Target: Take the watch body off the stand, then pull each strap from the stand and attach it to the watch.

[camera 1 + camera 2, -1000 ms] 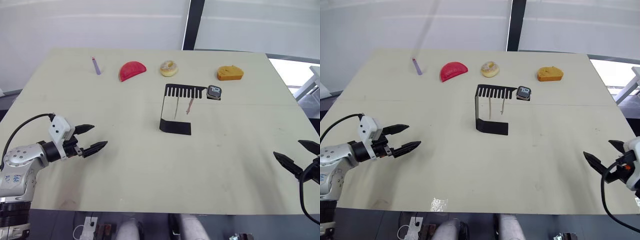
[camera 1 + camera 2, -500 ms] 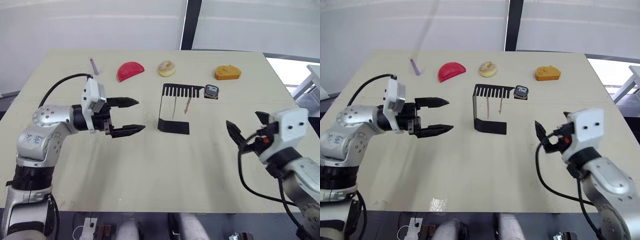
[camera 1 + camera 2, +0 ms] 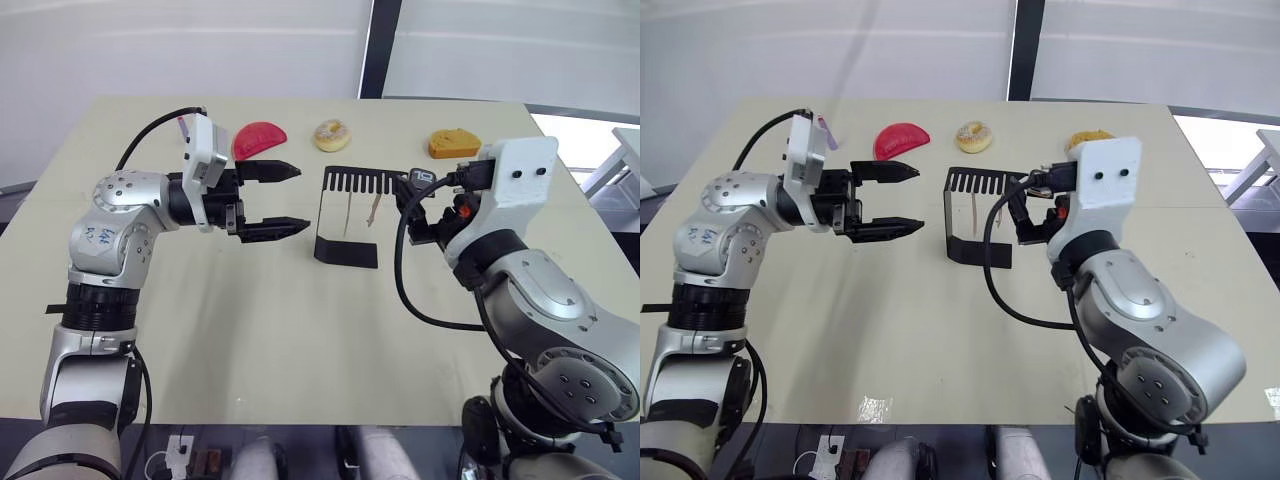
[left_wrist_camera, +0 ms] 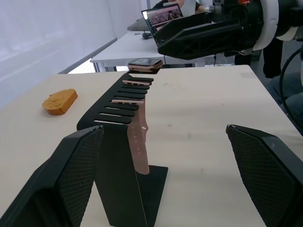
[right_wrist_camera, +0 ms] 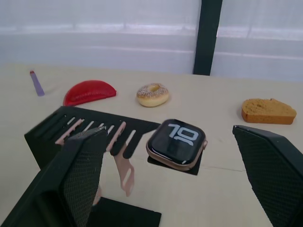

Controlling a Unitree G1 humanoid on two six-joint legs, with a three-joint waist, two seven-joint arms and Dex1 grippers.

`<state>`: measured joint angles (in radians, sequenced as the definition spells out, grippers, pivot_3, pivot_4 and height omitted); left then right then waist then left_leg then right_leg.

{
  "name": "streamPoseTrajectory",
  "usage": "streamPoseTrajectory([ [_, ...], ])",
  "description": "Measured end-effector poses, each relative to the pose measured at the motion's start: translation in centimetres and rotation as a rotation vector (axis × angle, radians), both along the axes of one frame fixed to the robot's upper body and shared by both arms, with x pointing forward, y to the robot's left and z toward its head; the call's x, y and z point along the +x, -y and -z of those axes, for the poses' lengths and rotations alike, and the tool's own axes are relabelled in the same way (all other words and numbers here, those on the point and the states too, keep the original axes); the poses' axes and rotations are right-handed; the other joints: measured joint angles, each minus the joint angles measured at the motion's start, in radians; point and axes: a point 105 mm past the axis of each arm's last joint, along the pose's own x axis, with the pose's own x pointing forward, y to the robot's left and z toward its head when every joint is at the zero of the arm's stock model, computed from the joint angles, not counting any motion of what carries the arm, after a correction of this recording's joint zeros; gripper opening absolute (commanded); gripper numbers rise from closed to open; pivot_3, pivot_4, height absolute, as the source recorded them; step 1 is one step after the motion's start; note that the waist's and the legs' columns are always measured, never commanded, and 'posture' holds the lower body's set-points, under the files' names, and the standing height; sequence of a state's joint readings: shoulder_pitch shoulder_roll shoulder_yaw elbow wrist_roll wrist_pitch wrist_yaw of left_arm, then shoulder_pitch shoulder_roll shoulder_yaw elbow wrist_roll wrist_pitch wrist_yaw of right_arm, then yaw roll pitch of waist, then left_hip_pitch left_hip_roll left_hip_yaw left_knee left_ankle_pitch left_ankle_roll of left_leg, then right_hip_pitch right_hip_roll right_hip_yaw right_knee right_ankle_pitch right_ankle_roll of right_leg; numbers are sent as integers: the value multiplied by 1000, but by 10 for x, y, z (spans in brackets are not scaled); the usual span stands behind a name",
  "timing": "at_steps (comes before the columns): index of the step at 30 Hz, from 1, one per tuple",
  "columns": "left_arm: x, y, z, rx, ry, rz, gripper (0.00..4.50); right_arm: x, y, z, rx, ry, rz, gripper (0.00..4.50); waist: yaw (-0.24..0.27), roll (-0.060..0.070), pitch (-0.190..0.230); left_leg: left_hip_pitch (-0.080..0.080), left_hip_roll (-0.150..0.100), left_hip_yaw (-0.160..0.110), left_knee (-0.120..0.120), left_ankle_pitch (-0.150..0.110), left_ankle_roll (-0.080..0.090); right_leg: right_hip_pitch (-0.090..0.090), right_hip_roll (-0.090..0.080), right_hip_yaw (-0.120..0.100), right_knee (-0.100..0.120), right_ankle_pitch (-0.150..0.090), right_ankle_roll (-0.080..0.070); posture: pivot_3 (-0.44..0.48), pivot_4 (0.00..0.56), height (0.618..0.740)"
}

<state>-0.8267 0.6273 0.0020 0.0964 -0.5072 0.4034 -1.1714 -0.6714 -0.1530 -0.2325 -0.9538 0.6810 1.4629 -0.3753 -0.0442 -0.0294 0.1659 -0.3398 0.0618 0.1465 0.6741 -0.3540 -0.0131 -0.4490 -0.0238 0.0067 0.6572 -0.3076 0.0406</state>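
Rose-gold-cased, the watch body [image 5: 176,141] sits on the stand [image 3: 349,208]'s top-arm tip at centre frame, straight ahead of your right gripper [image 5: 176,177] — fingers spread, nothing held. That arm is nearer; the left gripper [image 3: 277,198] waits open at the stand's other side. Both straps [image 4: 138,144] seem to hang — its wrist view merges them.

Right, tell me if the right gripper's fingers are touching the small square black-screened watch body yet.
Apart. The right wrist view shows the watch body lying on the black stand, a gap between it and each finger.
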Motion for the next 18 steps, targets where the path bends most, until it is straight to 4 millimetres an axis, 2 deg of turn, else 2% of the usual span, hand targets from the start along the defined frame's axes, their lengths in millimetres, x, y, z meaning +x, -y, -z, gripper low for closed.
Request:
streamPoseTrajectory([
  [7, -1, 3, 0, -1, 7, 5, 4500, 11, 7, -1, 6, -27, 83, 4490, -17, 0, 0, 0, 0, 0, 0, 0, 0, 0, 0, 0, 1, 0, 0, 0, 150, 737],
  [18, -5, 3, 5, -1, 11, -4, 4500, 20, 1, 3, 29, -69, 74, 4490, -18, 0, 0, 0, 0, 0, 0, 0, 0, -1, 0, 0, 1, 0, 0, 0, 150, 737],
])
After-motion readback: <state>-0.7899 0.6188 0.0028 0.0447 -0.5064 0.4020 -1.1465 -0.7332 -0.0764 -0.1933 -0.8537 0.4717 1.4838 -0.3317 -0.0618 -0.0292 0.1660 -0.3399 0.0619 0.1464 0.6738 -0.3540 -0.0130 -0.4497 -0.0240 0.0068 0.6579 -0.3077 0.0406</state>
